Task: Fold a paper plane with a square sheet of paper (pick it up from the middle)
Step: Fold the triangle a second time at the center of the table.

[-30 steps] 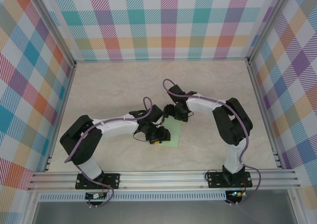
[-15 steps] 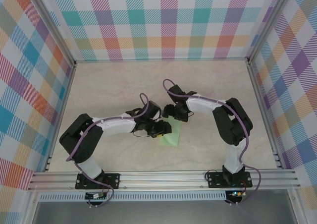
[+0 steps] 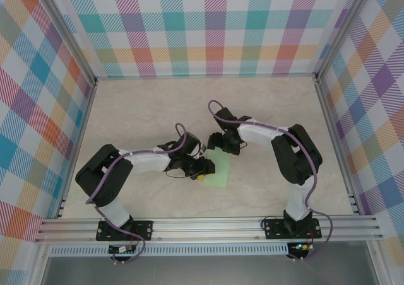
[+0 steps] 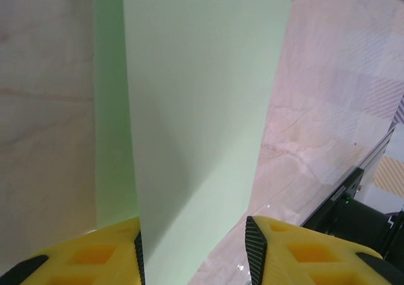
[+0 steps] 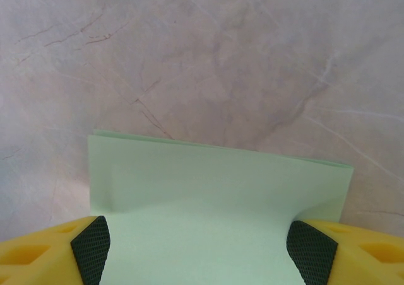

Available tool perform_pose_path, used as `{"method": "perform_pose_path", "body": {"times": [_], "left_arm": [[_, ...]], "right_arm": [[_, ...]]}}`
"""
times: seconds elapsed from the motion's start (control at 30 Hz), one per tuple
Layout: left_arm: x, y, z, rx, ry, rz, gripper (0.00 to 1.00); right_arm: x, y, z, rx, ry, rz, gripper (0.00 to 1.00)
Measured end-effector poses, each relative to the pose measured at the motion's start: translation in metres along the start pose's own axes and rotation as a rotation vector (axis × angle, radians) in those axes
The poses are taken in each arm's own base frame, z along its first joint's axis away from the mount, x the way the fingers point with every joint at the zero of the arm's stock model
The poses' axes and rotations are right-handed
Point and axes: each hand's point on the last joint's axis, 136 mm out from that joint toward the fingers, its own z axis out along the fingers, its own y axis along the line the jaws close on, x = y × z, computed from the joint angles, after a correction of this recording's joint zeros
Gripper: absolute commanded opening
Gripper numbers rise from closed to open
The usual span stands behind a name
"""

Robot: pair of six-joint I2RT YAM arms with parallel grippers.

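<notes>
The square sheet of paper (image 3: 219,174) is pale mint green and lies folded in layers on the table between both arms. My left gripper (image 3: 201,169) is at its left edge. In the left wrist view a raised flap of the sheet (image 4: 196,108) stands between the jaws of that gripper (image 4: 196,252), against the left pad, with a gap to the right pad. My right gripper (image 3: 222,147) is at the sheet's far edge. In the right wrist view this gripper (image 5: 201,247) is open wide, and the sheet (image 5: 214,184) spans the gap from pad to pad.
The marble-look table top (image 3: 158,108) is enclosed by checked walls (image 3: 202,33). An aluminium rail (image 3: 208,225) with both arm bases runs along the near edge. A dark arm base (image 4: 369,219) shows at the lower right of the left wrist view.
The left gripper swung up and right with the paper's edge lifted, then came back down and left. The sheet lies flatter again. The right arm has not moved.
</notes>
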Motion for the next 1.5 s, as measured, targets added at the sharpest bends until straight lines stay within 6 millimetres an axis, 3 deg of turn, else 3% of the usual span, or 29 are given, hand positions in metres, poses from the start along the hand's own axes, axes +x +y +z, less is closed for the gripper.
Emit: {"method": "perform_pose_path", "body": {"times": [0.2,0.57,0.9,1.1,1.27,1.4,1.5], "left_arm": [[0.011,-0.007,-0.006,0.059,0.015,-0.002,0.42],[-0.004,-0.04,-0.009,0.184,-0.018,0.028,0.41],[-0.019,-0.046,0.003,0.197,-0.033,0.024,0.47],[-0.022,-0.038,0.011,0.176,-0.037,0.007,0.58],[-0.023,-0.036,0.013,0.173,-0.042,0.005,0.66],[-0.024,-0.034,0.016,0.168,-0.038,0.0,0.65],[-0.026,-0.034,0.017,0.166,-0.041,-0.003,0.57]], "right_arm": [[0.0,0.0,0.0,-0.002,0.001,0.001,0.81],[-0.001,0.001,-0.003,-0.035,0.022,0.017,0.79],[-0.001,0.002,-0.01,-0.129,0.062,0.035,0.78],[0.008,-0.013,-0.031,-0.173,0.066,0.046,0.8],[0.008,-0.017,-0.072,-0.25,-0.008,0.041,0.8],[0.022,-0.023,-0.082,-0.288,-0.019,0.027,0.77],[0.043,-0.032,-0.076,-0.298,0.02,0.029,0.69]]}}
